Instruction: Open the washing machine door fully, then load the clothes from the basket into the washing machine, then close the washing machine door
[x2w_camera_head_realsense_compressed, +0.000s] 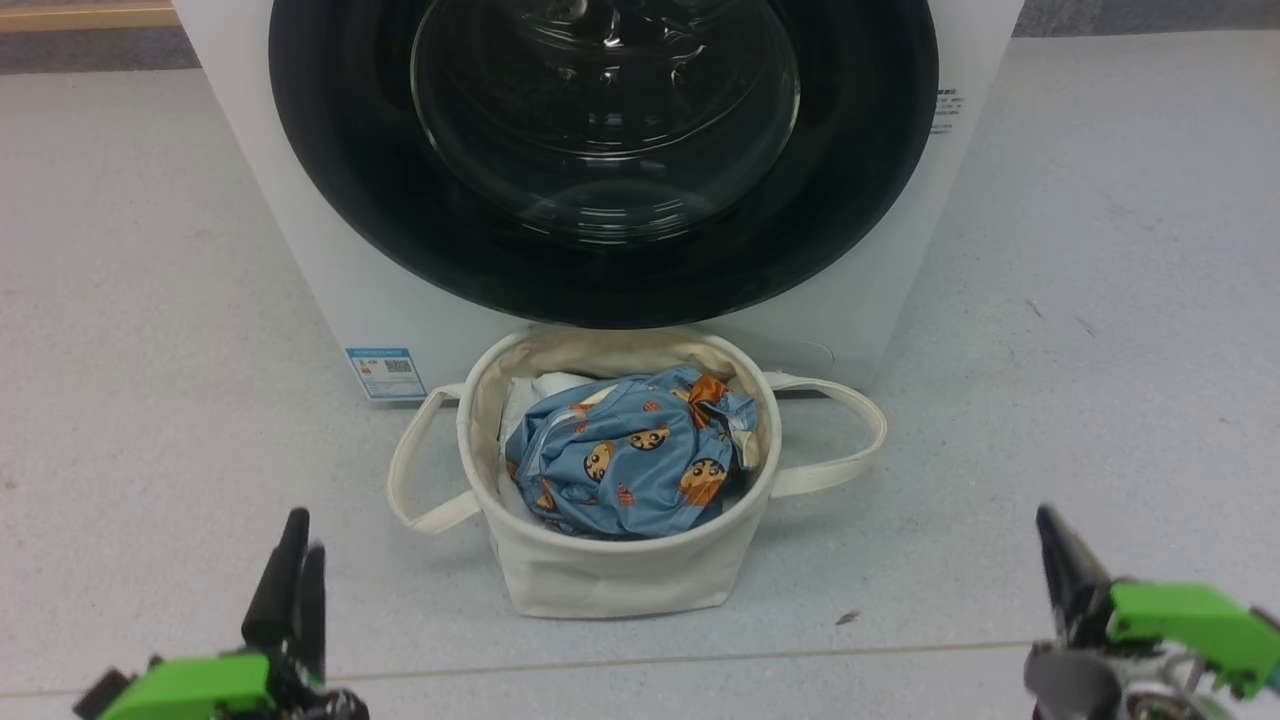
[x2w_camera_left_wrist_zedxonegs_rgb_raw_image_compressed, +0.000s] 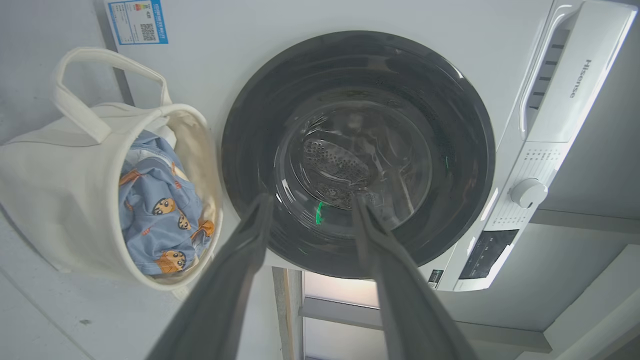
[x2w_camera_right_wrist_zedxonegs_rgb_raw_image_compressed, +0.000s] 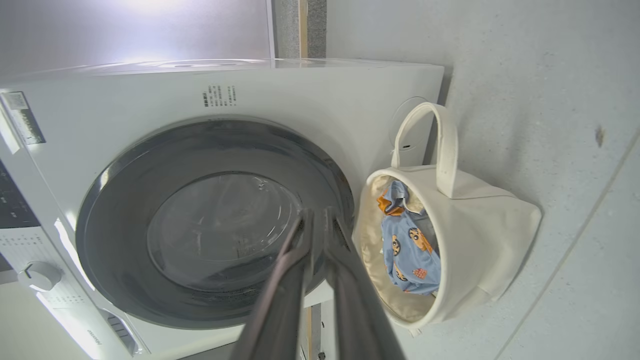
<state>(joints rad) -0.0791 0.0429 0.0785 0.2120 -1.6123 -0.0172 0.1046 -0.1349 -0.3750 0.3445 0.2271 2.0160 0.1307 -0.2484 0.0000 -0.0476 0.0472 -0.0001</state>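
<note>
I see a white washing machine (x2w_camera_head_realsense_compressed: 290, 230) facing me, and the washing machine door (x2w_camera_head_realsense_compressed: 340, 200), glossy black around clear glass, lies shut against its front. Right below the door, on the grey floor (x2w_camera_head_realsense_compressed: 140, 380), stands the basket (x2w_camera_head_realsense_compressed: 600, 575), upright, handles drooping to either side. The clothes (x2w_camera_head_realsense_compressed: 630, 465), blue with cartoon faces, sit bunched inside it. Both grippers hang near me, well apart from the basket and to either side of it. My left gripper (x2w_camera_left_wrist_zedxonegs_rgb_raw_image_compressed: 311, 200) has its fingers spread apart and empty. My right gripper (x2w_camera_right_wrist_zedxonegs_rgb_raw_image_compressed: 318, 216) has its fingers almost together, with nothing between them.
</note>
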